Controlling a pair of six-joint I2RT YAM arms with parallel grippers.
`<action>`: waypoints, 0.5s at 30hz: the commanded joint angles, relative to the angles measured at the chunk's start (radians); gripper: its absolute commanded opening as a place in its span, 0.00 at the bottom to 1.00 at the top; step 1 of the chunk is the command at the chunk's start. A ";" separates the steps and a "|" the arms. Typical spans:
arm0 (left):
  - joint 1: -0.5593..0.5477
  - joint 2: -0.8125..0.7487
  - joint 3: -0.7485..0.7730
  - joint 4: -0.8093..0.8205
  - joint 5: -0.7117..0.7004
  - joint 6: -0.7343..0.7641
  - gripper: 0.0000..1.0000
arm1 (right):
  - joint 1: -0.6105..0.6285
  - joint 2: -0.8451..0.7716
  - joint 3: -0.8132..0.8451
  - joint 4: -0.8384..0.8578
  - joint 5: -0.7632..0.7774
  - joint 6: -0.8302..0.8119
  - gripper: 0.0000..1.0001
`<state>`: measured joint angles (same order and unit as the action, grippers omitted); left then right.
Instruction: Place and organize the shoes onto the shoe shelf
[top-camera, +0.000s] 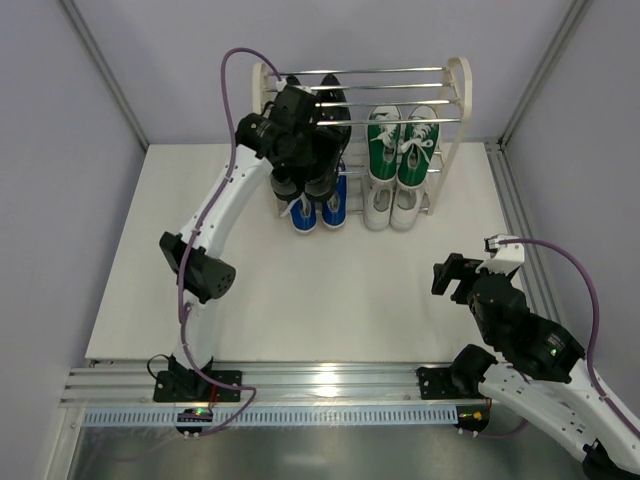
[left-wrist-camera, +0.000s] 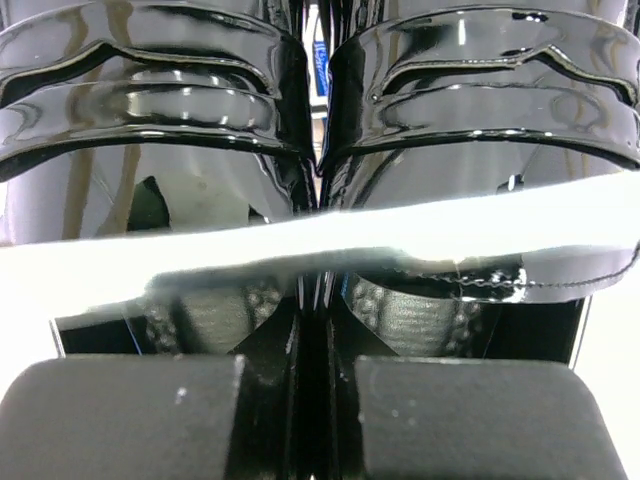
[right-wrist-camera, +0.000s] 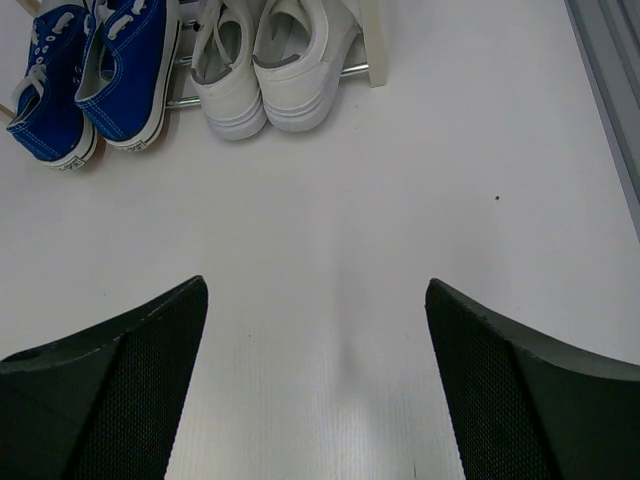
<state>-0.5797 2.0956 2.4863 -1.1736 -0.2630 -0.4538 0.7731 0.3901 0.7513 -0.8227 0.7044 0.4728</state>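
Note:
The shoe shelf (top-camera: 460, 95) stands at the table's far middle. Green sneakers (top-camera: 403, 140) sit on its upper tier at the right, white sneakers (top-camera: 392, 205) below them, blue sneakers (top-camera: 320, 208) on the lower tier at the left. My left gripper (top-camera: 308, 152) is at the upper tier's left, shut on the pinched inner sides of the glossy black shoes (left-wrist-camera: 320, 110), which lie side by side; a bright rod (left-wrist-camera: 500, 225) crosses them. My right gripper (right-wrist-camera: 315, 380) is open and empty above the bare table, near right. Blue (right-wrist-camera: 95, 70) and white sneakers (right-wrist-camera: 270, 70) show ahead of it.
Aluminium rail (top-camera: 300, 385) runs along the near table edge by the arm bases. Grey enclosure walls and corner posts (top-camera: 105, 70) surround the table. A purple cable (top-camera: 240, 70) loops from the left arm beside the shelf's left frame.

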 joint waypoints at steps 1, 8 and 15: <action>0.018 -0.011 0.077 0.245 -0.055 0.040 0.00 | 0.005 -0.008 0.000 0.034 0.014 -0.014 0.90; 0.024 0.041 0.065 0.362 -0.035 0.069 0.00 | 0.005 -0.008 -0.001 0.034 0.015 -0.013 0.90; 0.024 0.070 0.043 0.448 -0.041 0.047 0.00 | 0.006 -0.011 -0.001 0.028 0.015 -0.011 0.90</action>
<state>-0.5686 2.1902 2.4874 -0.9920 -0.2729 -0.4103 0.7734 0.3901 0.7513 -0.8227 0.7044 0.4732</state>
